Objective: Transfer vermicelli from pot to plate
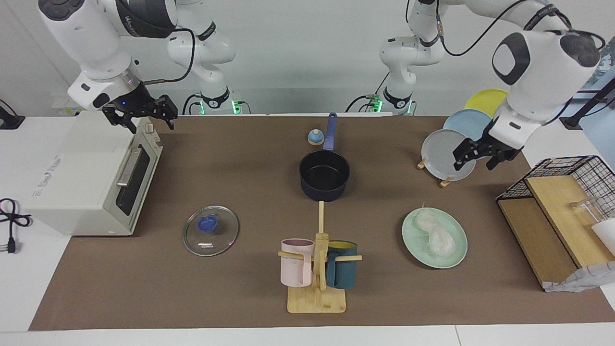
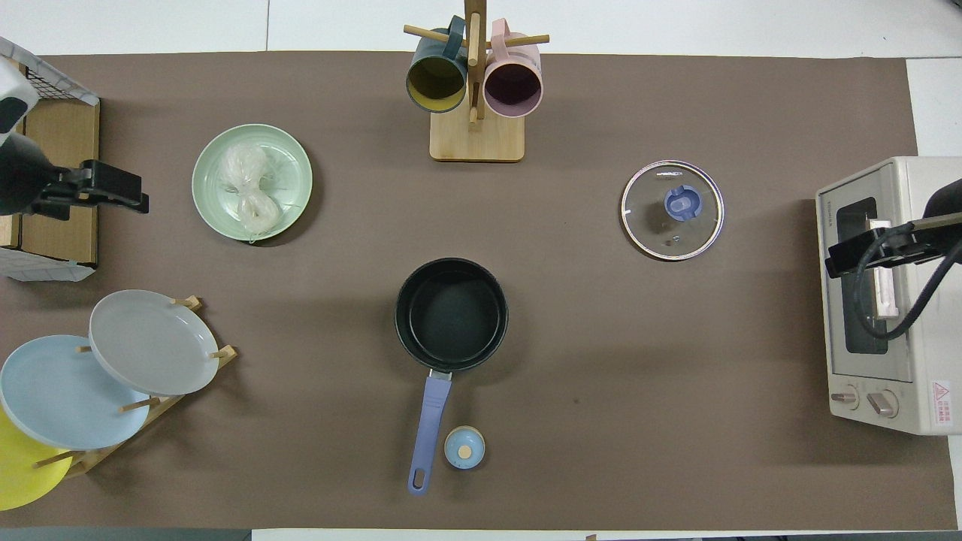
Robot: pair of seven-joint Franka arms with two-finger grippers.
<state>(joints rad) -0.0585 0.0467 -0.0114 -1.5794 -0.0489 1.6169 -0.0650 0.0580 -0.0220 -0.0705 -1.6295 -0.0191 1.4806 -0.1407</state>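
The vermicelli [image 1: 435,234] [image 2: 248,188] lies as two whitish bundles on the pale green plate [image 1: 456,254] [image 2: 294,161], with nothing touching it. The dark navy pot [image 1: 324,175] [image 2: 451,314] sits mid-table with its black inside bare and its blue handle toward the robots. My left gripper [image 1: 480,156] [image 2: 120,191] hangs open and holds nothing, raised over the table's edge at the left arm's end, beside the plate rack. My right gripper [image 1: 141,119] [image 2: 853,255] waits open over the toaster oven.
A glass lid [image 1: 210,230] [image 2: 671,210] lies near the toaster oven [image 1: 86,173] [image 2: 879,315]. A mug rack [image 1: 317,269] [image 2: 475,135] stands at the table's edge farthest from the robots. A rack holds the grey plate [image 1: 437,154] [image 2: 150,342] and others. A wire basket and wooden boards [image 1: 562,202] sit beside it.
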